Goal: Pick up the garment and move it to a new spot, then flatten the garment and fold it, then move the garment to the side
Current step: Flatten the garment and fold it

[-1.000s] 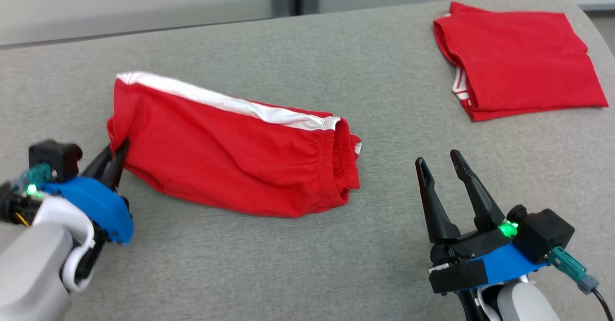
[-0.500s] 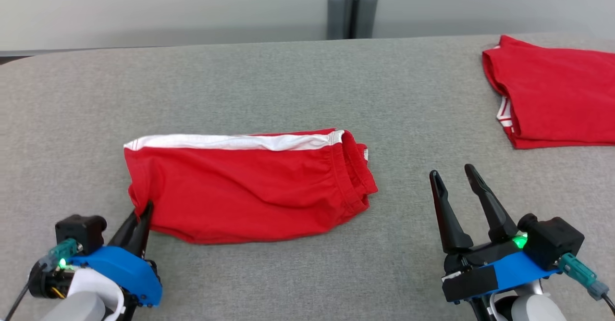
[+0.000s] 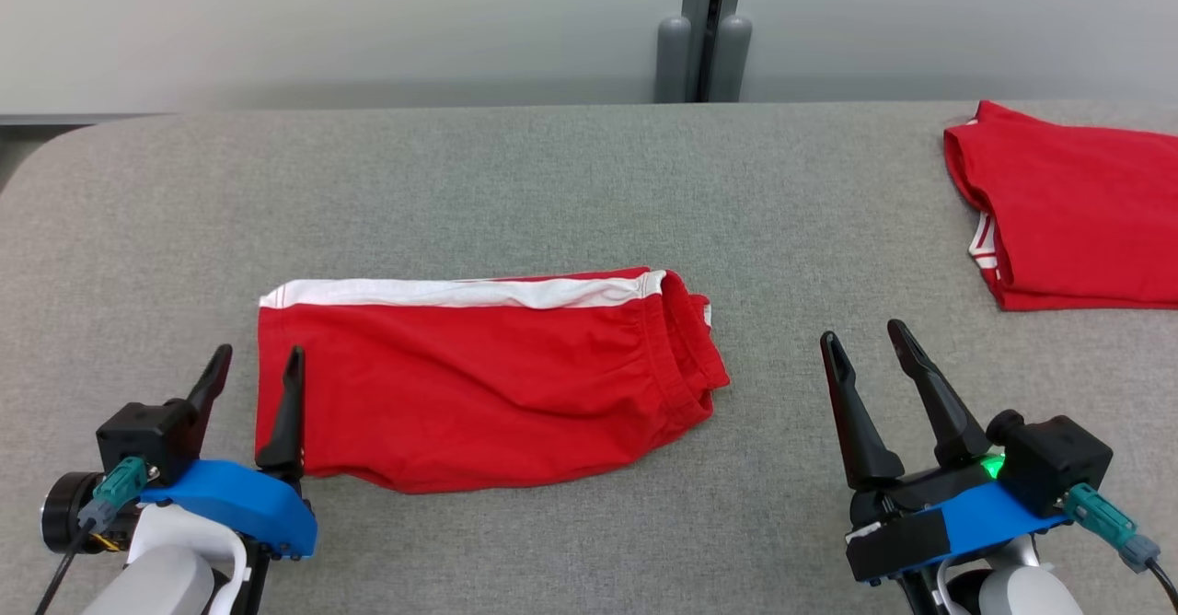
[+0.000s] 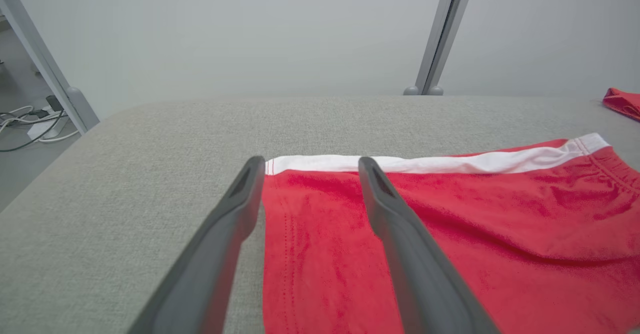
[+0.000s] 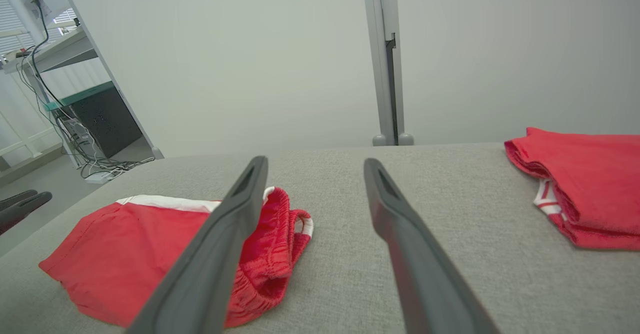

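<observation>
The soft, wrinkled red shorts with a white side stripe (image 3: 479, 394) lie folded into a long oblong mid-way across the grey woven-fabric counter (image 3: 552, 182). Our left fingers (image 3: 289, 408) are spread wide, one on either side of the shorts' left hem, gripping nothing. Our right fingers (image 3: 851, 412) are equally spread and empty, well apart from the shorts. A second folded red garment (image 3: 1077, 219) lies far right, so we count two garments.

The folded red garment (image 3: 1077, 219) runs off the head view's right edge, and the left wrist view catches just a corner of it; the red shorts (image 4: 475, 224) are cut by that view's bottom and right edges; one finger (image 5: 215, 254) of the right gripper (image 5: 315, 161) covers part of their waistband; the cables (image 4: 30, 124) at the left wrist view's left edge are too small to tell apart.
</observation>
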